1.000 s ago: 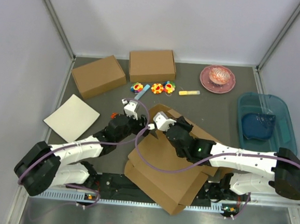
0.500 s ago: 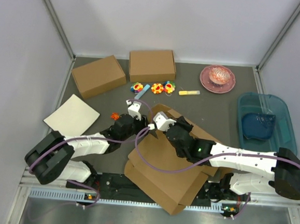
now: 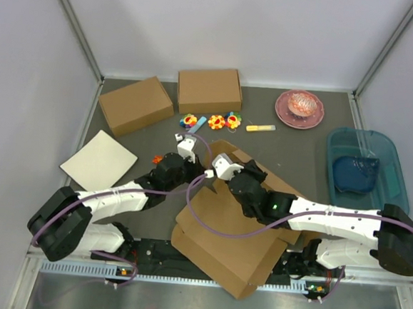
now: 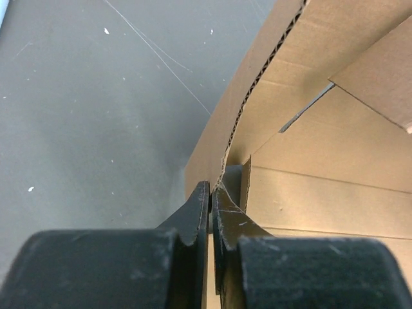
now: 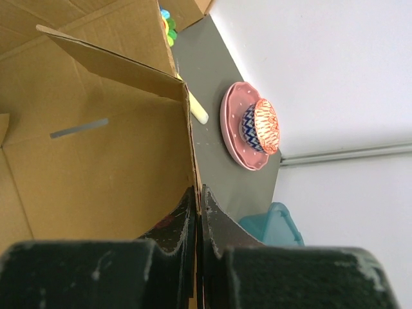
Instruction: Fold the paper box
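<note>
1. Left wrist view: your left gripper [image 4: 210, 191] is clenched on a raised corrugated edge of the paper box [image 4: 322, 193]; the flap rises ahead of the fingertips and curls right, bare desk [image 4: 96, 96] on its left
2. Your right gripper [image 5: 197, 193] is likewise pinched shut on a standing wall of the same box, panel to the left of the jaws, desk and a pink plate [image 5: 233, 135] beyond on the right
3. From above, both grips sit almost tip to tip at the box's far left side; the sheet spreads from there toward the arm bases and rightward, its long axis running roughly far-to-near
4. The box's main body lies under your right arm, the nearer one; your left arm reaches it only at this edge; I judge the coming fold turns on that shared spot, so move both in step or the wall may buckle
</note>
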